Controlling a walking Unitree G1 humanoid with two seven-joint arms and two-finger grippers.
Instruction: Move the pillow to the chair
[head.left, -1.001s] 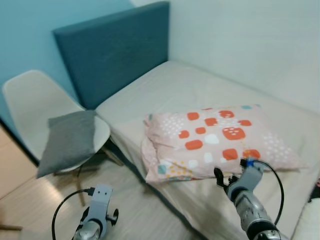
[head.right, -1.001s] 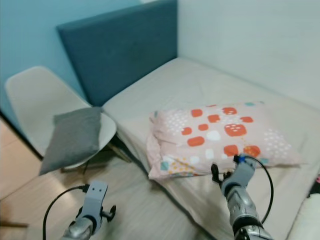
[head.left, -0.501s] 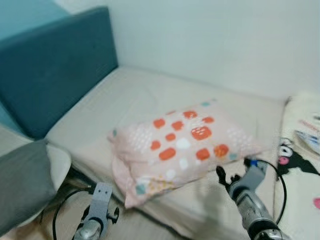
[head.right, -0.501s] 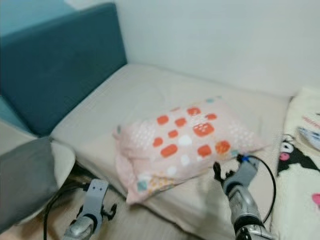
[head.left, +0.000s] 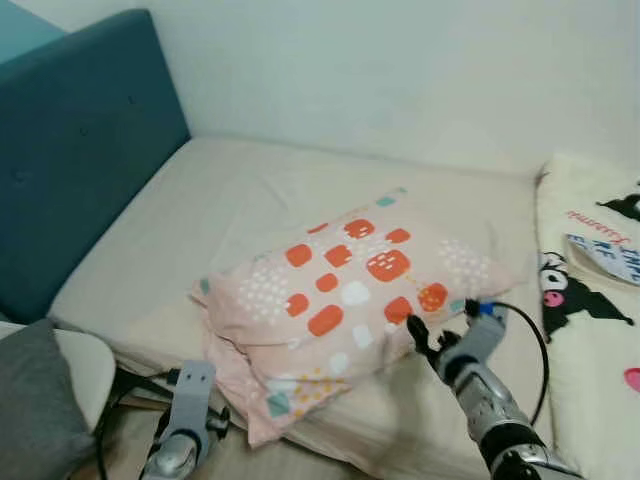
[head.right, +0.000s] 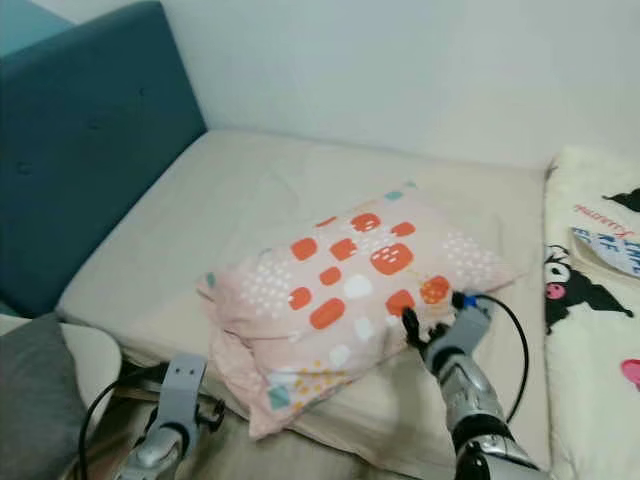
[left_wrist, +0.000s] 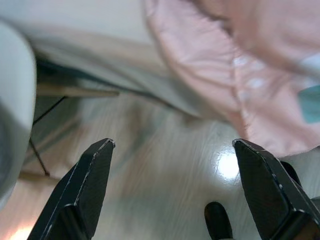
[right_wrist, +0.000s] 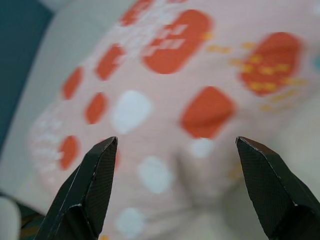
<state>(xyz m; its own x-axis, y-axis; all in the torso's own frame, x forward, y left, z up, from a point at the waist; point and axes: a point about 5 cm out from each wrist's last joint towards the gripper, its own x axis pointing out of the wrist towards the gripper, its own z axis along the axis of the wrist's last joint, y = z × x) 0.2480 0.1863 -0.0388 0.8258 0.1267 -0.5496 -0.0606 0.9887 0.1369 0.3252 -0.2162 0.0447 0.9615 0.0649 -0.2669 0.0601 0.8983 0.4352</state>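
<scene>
So the pillow (head.left: 345, 295) (pink, with orange and white patches) is lying on the beige bed (head.left: 250, 190), near the front edge, with one corner hanging a bit over the side toward the floor; it's roughly dead centre in the head view. The right gripper (right_wrist: 175, 185) is at about 5 o'clock from the pillow's middle, just beside its near edge; fingers spread wide, nothing between them, pointing straight at the patterned fabric. The left gripper (left_wrist: 170, 200) hangs low at about 7 o'clock, over the wood floor (left_wrist: 165, 165) next to the overhanging corner; also wide open and holding nothing. The chair (head.left: 85, 365), white with a grey cushion (head.left: 35, 410) on it, sits way out at 8 o'clock; well apart from the pillow. Teal headboard (head.left: 80, 140) at 10 o'clock; a cartoon-print blanket (head.left: 590, 300) at 3 o'clock.
</scene>
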